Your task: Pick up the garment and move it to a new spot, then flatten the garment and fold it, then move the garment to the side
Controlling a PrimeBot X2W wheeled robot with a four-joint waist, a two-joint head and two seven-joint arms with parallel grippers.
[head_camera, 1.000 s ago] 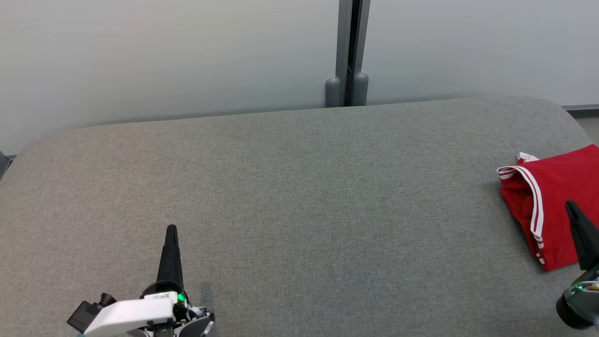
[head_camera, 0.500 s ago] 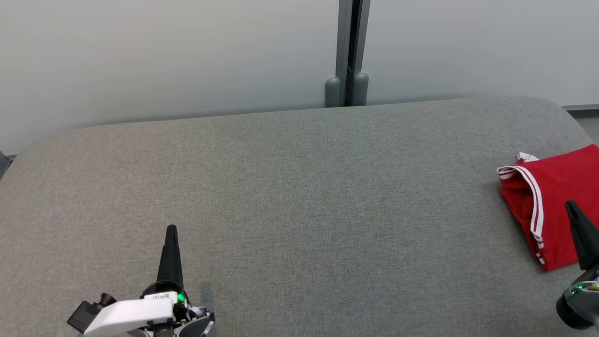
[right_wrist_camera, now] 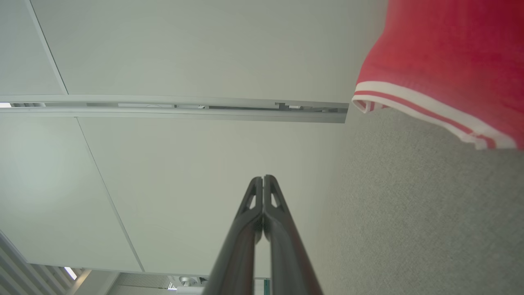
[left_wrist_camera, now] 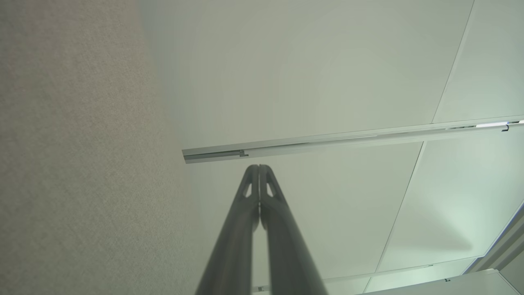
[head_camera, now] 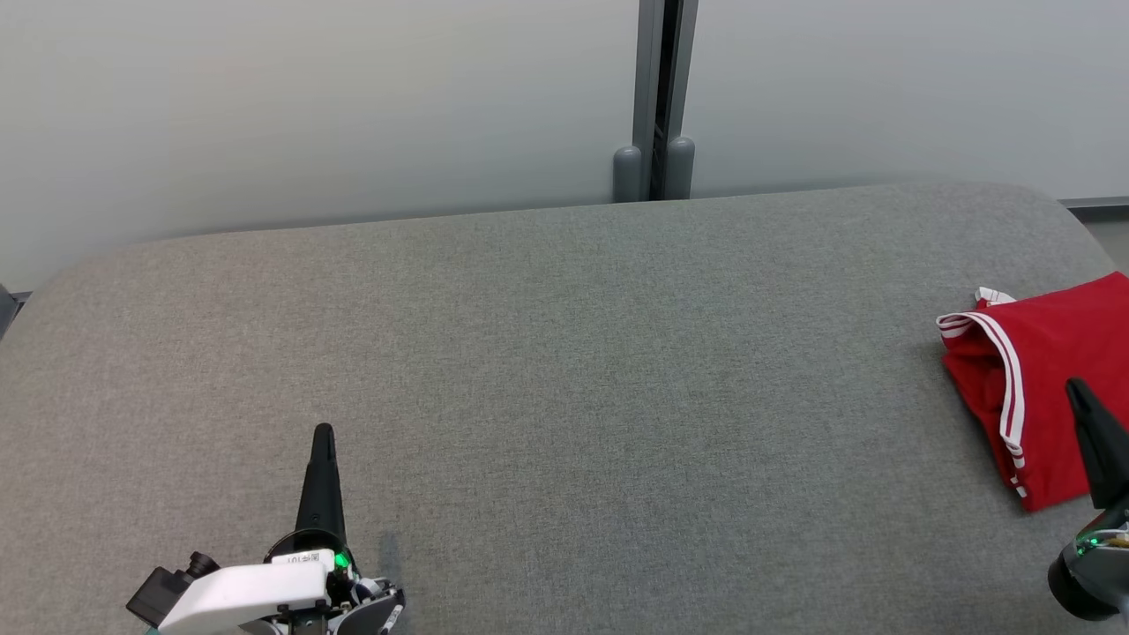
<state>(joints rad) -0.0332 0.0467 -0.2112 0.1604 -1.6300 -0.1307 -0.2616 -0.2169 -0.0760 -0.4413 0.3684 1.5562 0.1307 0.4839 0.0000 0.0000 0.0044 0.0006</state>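
A grey fabric-covered counter point(head_camera: 564, 370) extended across the head view. It was backed by pale wall panels point(head_camera: 309, 106) that met at a dark vertical post point(head_camera: 657, 97).

The garment point(head_camera: 1050, 370) lay as a compact red bundle at the right end of the counter and was partly cut off by the frame edge. Its red-and-white striped trim faced the centre of the counter.

The left tool point(head_camera: 323, 432) stood at the lower left over bare counter, well apart from the garment. Its two fingers were pressed together and grasped nothing.

The right tool point(head_camera: 1074, 388) stood at the lower right, its tip overlapping the near part of the garment in the head view. Contact with the cloth could not be determined there. In the right wrist view its fingers were clenched tip to tip and empty, and the striped trim lay off to one side of them, clear of the tips.
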